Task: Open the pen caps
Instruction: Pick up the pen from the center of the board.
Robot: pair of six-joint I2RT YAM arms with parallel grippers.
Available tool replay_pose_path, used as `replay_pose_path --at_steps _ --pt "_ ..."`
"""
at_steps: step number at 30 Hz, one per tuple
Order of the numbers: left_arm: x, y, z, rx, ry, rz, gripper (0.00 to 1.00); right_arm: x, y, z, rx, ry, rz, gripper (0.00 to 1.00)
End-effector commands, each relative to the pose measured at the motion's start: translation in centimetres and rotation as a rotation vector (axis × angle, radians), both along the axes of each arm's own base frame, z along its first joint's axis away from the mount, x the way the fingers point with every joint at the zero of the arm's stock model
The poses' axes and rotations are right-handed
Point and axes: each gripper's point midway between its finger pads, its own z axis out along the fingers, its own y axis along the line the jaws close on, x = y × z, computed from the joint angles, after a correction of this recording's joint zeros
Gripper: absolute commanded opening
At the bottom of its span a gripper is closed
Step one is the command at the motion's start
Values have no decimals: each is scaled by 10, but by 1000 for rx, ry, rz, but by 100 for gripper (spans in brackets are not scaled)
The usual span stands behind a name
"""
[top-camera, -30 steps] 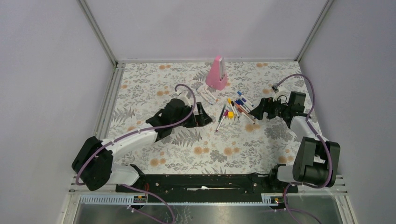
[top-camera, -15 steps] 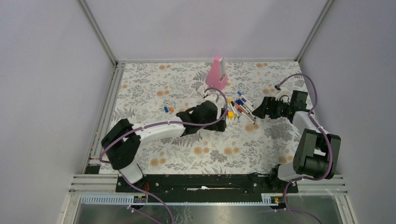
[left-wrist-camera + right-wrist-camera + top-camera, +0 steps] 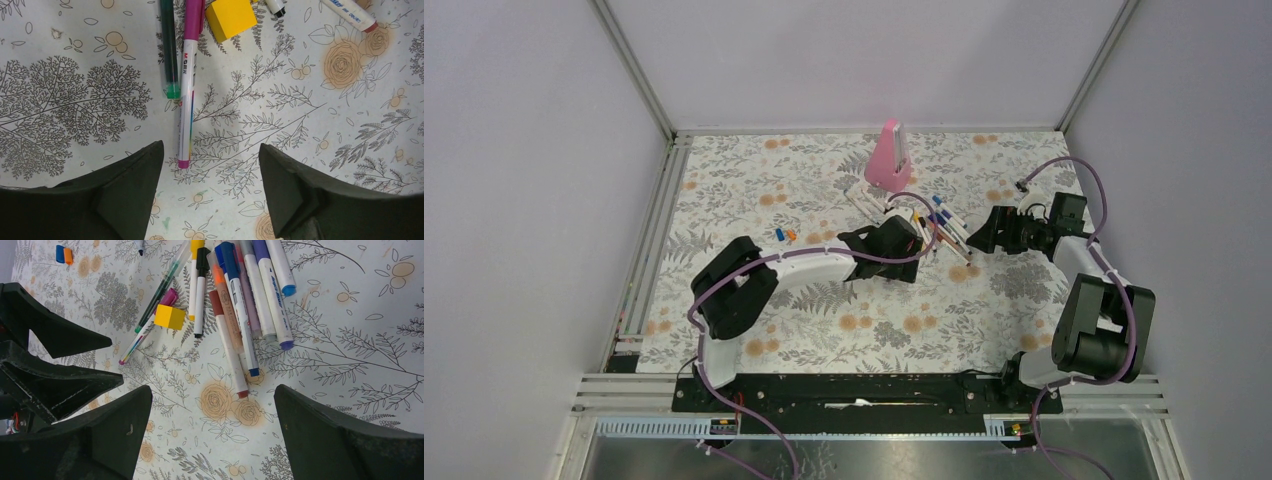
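Observation:
Several capped pens (image 3: 936, 230) lie in a loose bunch right of the table's middle. My left gripper (image 3: 907, 247) is open and empty just on the near-left side of them. In the left wrist view its jaws (image 3: 211, 147) stand wide above the end of a white pen with a magenta cap (image 3: 194, 17), beside a green pen (image 3: 170, 50). My right gripper (image 3: 980, 233) is open and empty on the right side of the bunch. In its view (image 3: 212, 392) the pens (image 3: 240, 305) lie ahead. Two loose pen caps, blue and orange (image 3: 784, 235), lie far left.
A yellow cube (image 3: 169, 317) sits among the pens. A tall pink wedge (image 3: 889, 155) stands at the back. More white pens (image 3: 864, 200) lie in front of it. The left gripper's fingers (image 3: 60, 335) show in the right wrist view.
My left arm has swung right from the table's middle left to the pens, uncovering the blue and orange caps. The right gripper has hardly moved.

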Motion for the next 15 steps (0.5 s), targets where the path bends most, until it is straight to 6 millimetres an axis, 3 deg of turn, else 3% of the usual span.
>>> replay_pose_path --at_steps 1,7,15 --pt "9 -13 8 -1 -27 -19 71 6 0 11 14 -23 27 98" --pt "14 -15 -4 49 -18 -26 52 6 0 12 14 -28 30 98" --pt "18 -15 -13 86 -16 -33 44 5 1 11 16 -30 35 98"
